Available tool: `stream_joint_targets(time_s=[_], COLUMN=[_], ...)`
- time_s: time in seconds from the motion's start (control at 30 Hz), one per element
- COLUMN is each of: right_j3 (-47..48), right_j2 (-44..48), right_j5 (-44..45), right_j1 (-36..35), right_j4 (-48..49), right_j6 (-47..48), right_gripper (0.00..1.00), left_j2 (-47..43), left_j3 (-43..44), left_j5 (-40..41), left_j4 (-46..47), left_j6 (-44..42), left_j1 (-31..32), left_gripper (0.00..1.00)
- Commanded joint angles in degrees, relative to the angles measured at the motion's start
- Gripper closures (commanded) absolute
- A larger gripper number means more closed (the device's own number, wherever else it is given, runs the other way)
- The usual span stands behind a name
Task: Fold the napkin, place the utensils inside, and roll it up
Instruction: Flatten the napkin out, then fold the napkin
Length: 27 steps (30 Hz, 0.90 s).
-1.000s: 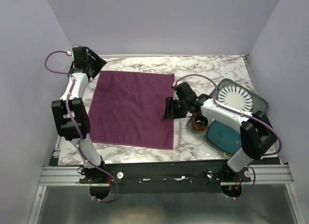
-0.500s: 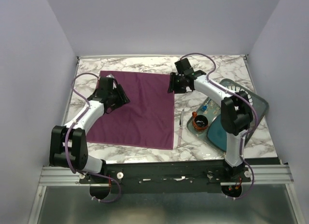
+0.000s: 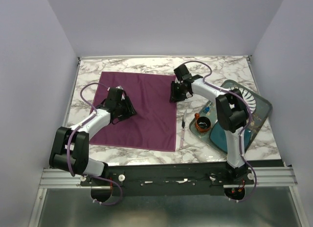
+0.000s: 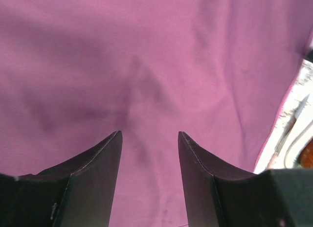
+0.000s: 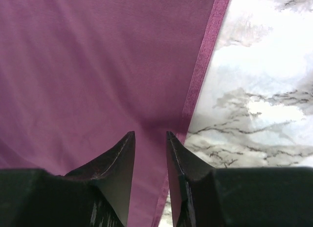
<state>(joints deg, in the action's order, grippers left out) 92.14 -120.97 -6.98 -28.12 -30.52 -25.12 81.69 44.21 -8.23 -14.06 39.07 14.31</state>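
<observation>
The plum-purple napkin [image 3: 142,109] lies spread flat on the marble table [image 3: 146,65]. My left gripper [image 3: 131,109] is open over the napkin's middle left; in the left wrist view its jaws [image 4: 149,139] stand apart above bare cloth [image 4: 156,56]. My right gripper [image 3: 174,96] is open at the napkin's right hem, near the far right corner; in the right wrist view the gripper [image 5: 149,136] straddles the hemmed edge [image 5: 200,75]. The silver knife [image 3: 182,130] lies on the table just right of the napkin's near right edge.
A white plate [image 3: 238,97] sits on a teal mat [image 3: 226,135] at the right. A small orange-rimmed dark cup [image 3: 202,123] stands on the mat, close to the knife. Grey walls enclose the table's back and sides.
My left arm swung from the far left corner down onto the napkin's middle left. My right gripper moved from beside the cup up to the napkin's far right edge, then dropped slightly.
</observation>
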Motion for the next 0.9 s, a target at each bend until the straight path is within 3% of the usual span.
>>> stream_joint_targets(time_s=[0.0,0.37,0.53,0.6,0.7,0.83,0.87], right_j3=[3.83,15.35,12.82,5.62,-3.70,-11.35,-12.58], right_j2=[-4.89,-8.15,1.14,5.11,12.58,18.04,19.09], right_j5=[-0.83,0.91,0.13,-2.93,-2.86,-1.63,-1.80], right_j1=[0.95,3.77,3.69,2.55,-1.22,-6.94,-7.91], right_j4=[-0.06,-8.06,-9.65,-6.41,-4.11,-3.76,-3.58], right_j6=[1.39,6.30,7.28,7.37,8.51,8.87,7.91], right_gripper=[0.60,0.55,0.44,0.37,0.32,0.31,0.31], left_j2=[-3.99,-10.85,-12.96,-13.66,-17.86,-23.58,-24.55], left_j3=[1.40,2.90,2.29,2.99,2.12,0.44,0.18], left_j5=[0.84,4.10,4.19,6.37,9.70,11.92,12.01], left_j4=[0.54,-6.32,-6.59,-8.95,-11.51,-17.64,-18.97], left_j6=[-0.13,-0.31,0.40,0.48,2.75,7.59,8.12], left_j1=[3.44,15.22,16.98,17.07,15.23,7.16,2.01], left_gripper=[0.40,0.32,0.32,0.33,0.32,0.30,0.31])
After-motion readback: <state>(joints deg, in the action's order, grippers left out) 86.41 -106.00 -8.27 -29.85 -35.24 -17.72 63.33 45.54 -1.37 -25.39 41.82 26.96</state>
